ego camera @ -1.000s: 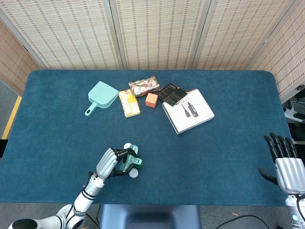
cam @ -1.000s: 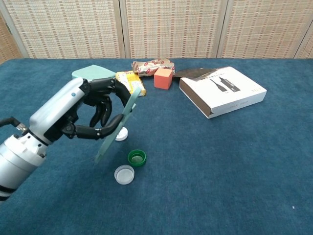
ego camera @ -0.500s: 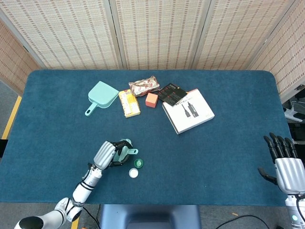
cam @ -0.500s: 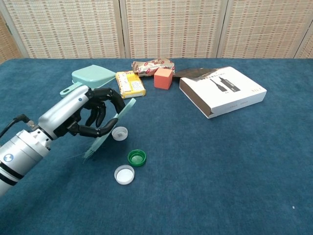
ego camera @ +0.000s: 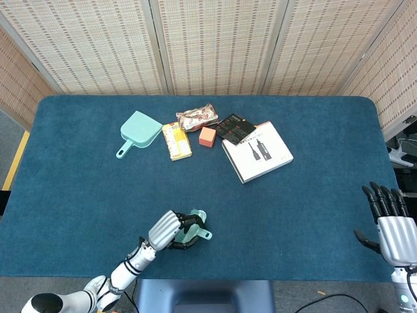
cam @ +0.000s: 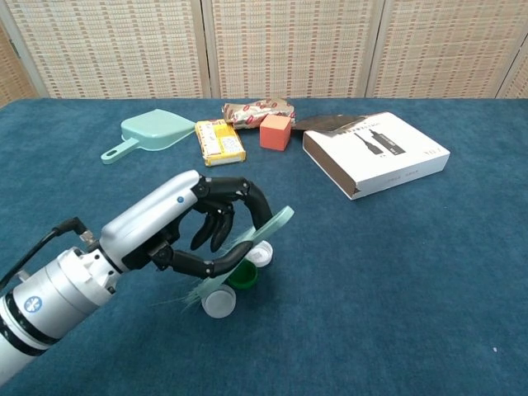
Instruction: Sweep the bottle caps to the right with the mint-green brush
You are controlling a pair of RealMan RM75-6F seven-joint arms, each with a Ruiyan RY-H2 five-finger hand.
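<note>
The left hand [cam: 194,231] grips the mint-green brush [cam: 256,238], its fingers curled around the wide head, which slants up and to the right past the fingertips. Since half a second ago the hand has swung rightward and toward the near table edge, and the brush now lies over the bottle caps [cam: 239,280] rather than to their left. Three caps sit bunched under and just beside the brush: a green cap [cam: 244,277] beneath the fingers, a white cap [cam: 219,303] just nearer the camera, and a second white cap [cam: 262,255] just beyond the fingertips; earlier they lay more spread out. In the head view the hand [ego camera: 171,229] covers the caps. The right hand [ego camera: 392,225] rests well to the right at the table's edge, fingers straight and apart, holding nothing, as before.
</note>
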